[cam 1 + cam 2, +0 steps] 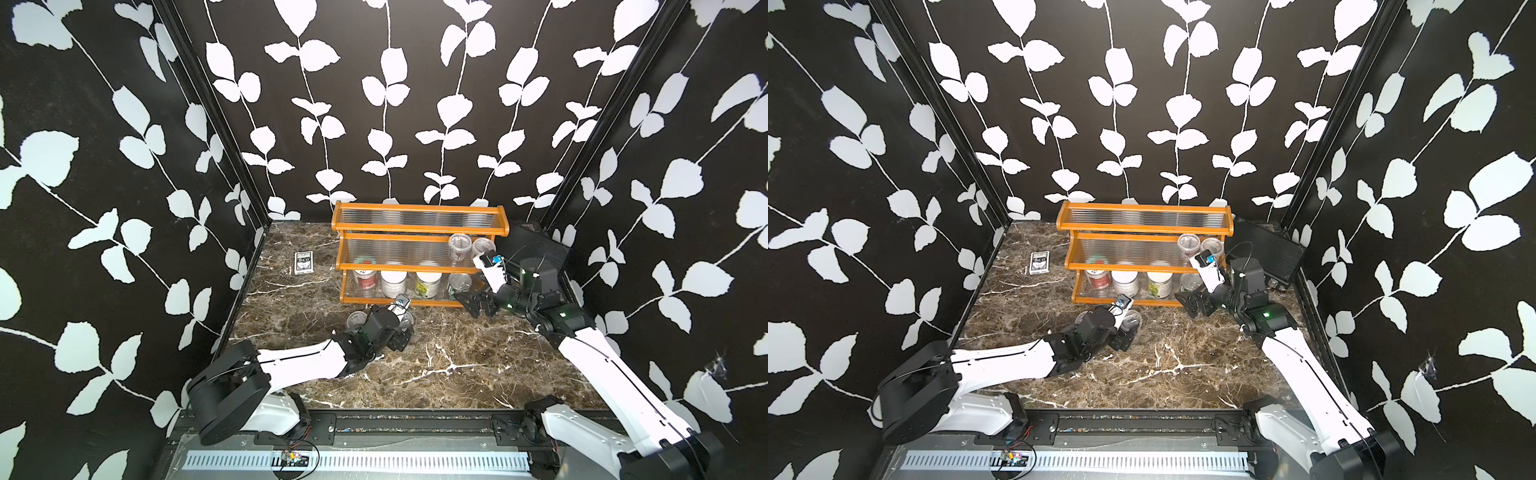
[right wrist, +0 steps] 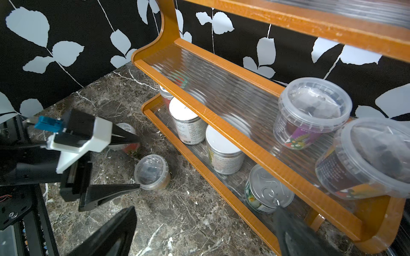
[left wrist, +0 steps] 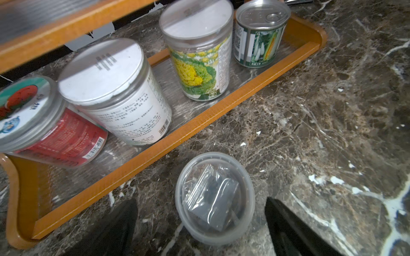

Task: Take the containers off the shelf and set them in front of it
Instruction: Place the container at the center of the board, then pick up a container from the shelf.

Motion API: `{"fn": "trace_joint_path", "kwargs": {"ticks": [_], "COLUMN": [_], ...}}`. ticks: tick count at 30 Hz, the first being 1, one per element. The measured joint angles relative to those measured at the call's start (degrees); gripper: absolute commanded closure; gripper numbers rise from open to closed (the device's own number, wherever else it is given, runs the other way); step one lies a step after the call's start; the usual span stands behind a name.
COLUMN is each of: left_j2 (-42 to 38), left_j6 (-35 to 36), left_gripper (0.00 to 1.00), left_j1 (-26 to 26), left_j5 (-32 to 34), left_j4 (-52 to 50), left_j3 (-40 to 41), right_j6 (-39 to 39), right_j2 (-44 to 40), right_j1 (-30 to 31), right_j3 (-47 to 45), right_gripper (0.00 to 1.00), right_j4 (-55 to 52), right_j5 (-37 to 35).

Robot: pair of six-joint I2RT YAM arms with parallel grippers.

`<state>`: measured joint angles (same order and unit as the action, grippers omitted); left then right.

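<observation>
Pincer on left arm [image 3: 200, 199] spread wide, gripping nothing, straddles a clear cup [image 3: 221, 177] standing on the table [image 3: 332, 110] just in front of the shelf [image 3: 199, 117]; second cup [image 1: 356, 319] beside it. Pincer on right arm [image 2: 205, 209] also wide, empty, near the tin [image 2: 266, 190] on the bottom tier, next to three jars [image 3: 115, 93]. Two more cups [image 2: 310, 113] on the middle tier's right end.

1. The dark marble counter [image 1: 457, 374] carries the orange shelf [image 1: 419, 226], a flat card box [image 1: 303, 263], a black ribbed case [image 1: 536, 245], a clear cup [image 3: 214, 199] and a second clear cup [image 1: 356, 320].
2. Shelf's bottom tier: strawberry-lidded jar [image 3: 51, 124], white-labelled jar [image 3: 117, 93], cabbage-labelled jar [image 3: 197, 51], tin [image 3: 259, 33].
3. Middle tier, right end: purple-labelled cup [image 2: 310, 113] beside dark-labelled cup [image 2: 372, 157].
</observation>
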<state>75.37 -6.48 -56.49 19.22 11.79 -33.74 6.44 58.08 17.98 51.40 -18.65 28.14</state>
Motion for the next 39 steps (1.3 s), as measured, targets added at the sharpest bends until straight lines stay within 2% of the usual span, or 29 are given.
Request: {"fn": "trace_joint_path", "kwargs": {"ticks": [4,8,15,21,27,39], "left_j2": [-3.2,-5.7,-6.4,-6.4,-6.4,-7.0], "left_j6": [1.6,3.2,5.1,5.2,5.2,5.2], "left_gripper": [0.04,0.03,0.03,0.03,0.03,0.02], "left_j1": [1.9,7.4,18.2,23.9,25.7,26.4], "left_j5": [-2.0,-6.2,-16.9,-23.1,-25.2,-26.0], "left_j4": [-4.5,-7.9,-11.8,-12.7,-12.8,-12.9], "left_j3": [-2.8,-7.3,-14.4,-15.5,-15.5,-15.3], "right_j6": [-2.2,-6.2,-11.7,-15.5,-19.5,-23.3], "right_j2": [1.1,3.1,7.3,10.4,14.7,22.4], "right_j1": [0.0,0.0,2.5,5.8,6.8,7.2], "right_j3": [0.6,1.2,2.9,4.7,7.0,11.3], "right_gripper": [0.00,0.00,0.00,0.00,0.00,0.00], "right_j4": [1.8,4.6,6.6,7.7,8.5,11.8], "right_j5": [-2.1,-5.5,-17.1,-25.5,-30.4,-34.1]}}
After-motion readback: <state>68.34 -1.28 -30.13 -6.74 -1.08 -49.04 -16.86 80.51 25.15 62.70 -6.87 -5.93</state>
